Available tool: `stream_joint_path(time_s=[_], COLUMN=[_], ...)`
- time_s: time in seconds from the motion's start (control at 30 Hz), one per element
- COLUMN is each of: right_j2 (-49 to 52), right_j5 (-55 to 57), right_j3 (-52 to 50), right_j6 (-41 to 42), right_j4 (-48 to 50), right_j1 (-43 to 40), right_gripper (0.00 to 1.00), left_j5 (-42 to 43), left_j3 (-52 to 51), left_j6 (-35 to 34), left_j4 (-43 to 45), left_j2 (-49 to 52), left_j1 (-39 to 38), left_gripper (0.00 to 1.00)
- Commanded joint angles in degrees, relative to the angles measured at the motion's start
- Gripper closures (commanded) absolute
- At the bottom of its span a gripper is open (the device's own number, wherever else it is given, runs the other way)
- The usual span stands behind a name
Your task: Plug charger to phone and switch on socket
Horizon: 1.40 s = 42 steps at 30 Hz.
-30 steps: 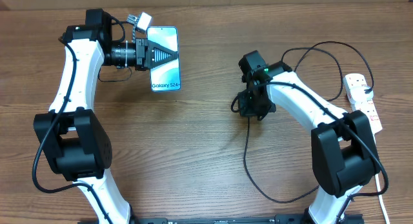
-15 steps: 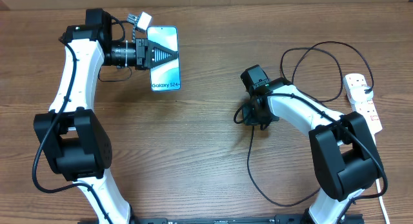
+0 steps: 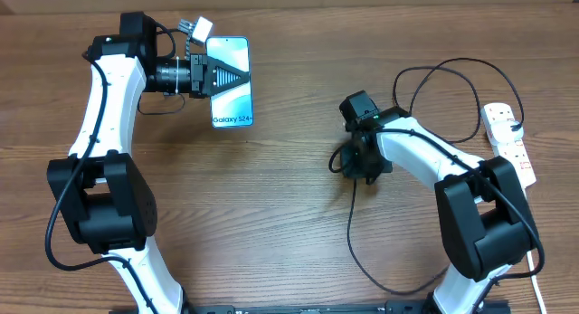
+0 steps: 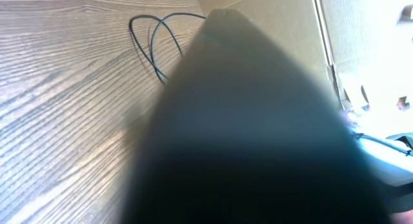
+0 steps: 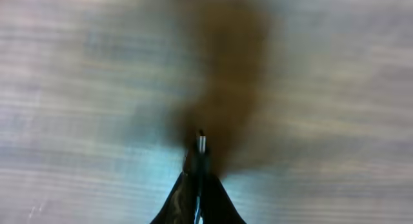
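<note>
The phone [image 3: 232,97] lies flat at the back left, its light blue screen reading "Galaxy S24+". My left gripper [image 3: 237,77] is shut and lies across the screen's upper half, tips pointing right; in the left wrist view its dark blurred finger [image 4: 258,140] fills most of the frame. The charger [image 3: 349,228] is a thin black cable looping over the right half of the table. My right gripper [image 3: 355,166] points down at mid-table, shut on the charger's plug; the small metal tip [image 5: 201,142] sticks out past the closed fingertips [image 5: 208,175]. The white socket [image 3: 507,137] sits at the far right.
A small white camera with wires [image 3: 200,27] sits behind the phone on the left wrist. More charger loops [image 3: 434,74] lie between the right arm and the socket, and one loop [image 4: 155,40] shows in the left wrist view. Both arm bases stand at the near edge.
My right gripper has shifted a little right and toward the near edge with the plug in it. The left gripper and the phone have not moved.
</note>
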Motion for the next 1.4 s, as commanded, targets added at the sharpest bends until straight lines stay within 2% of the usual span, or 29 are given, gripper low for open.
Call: stream_joint_path(time_s=[0.0, 0.2, 0.4, 0.53, 0.63, 0.8, 1.0, 1.23, 1.37], right_j2=[-6.8, -18.3, -22.1, -22.1, -22.1, -22.1, -22.1, -22.1, -22.1], right_j5=[-15.4, -34.3, -51.7, -58.1, -60.7, -67.1, -71.8, -72.7, -72.4], right_j3=[4.0, 4.1, 4.1, 2.6, 0.6, -1.9, -2.3, -2.3, -2.3], right_j6=[-4.8, -6.6, -10.6, -11.8, -11.9, -11.9, -10.1, -0.8, 0.4], right_j4=[-1.6, -1.8, -1.8, -0.8, 0.4, 4.3, 7.9, 14.5, 15.8], right_j1=[-1.7, -4.8, -5.0, -4.9, -4.9, -4.8, -4.8, -4.8, -4.8], right_gripper=[0.96, 0.96, 0.96, 0.96, 0.96, 0.96, 0.96, 0.96, 0.96], left_j5=[5.9, 15.4, 15.4, 15.4, 15.4, 15.4, 15.3, 15.3, 15.3], left_j3=[0.0, 0.0, 0.0, 0.0, 0.1, 0.1, 0.1, 0.2, 0.2], left_j6=[0.9, 1.4, 2.2, -2.1, -5.3, -6.0, -10.2, -26.1, -30.1], left_j4=[-1.0, -4.3, -10.1, -10.8, -10.5, -10.7, -8.7, 3.1, 5.8], left_j2=[0.5, 0.5, 0.5, 0.4, 0.4, 0.4, 0.4, 0.4, 0.4], left_j1=[0.0, -1.2, -3.6, -4.8, -4.7, -4.9, -6.9, -8.4, -9.6], left_gripper=[0.96, 0.96, 0.96, 0.96, 0.96, 0.96, 0.96, 0.96, 0.96])
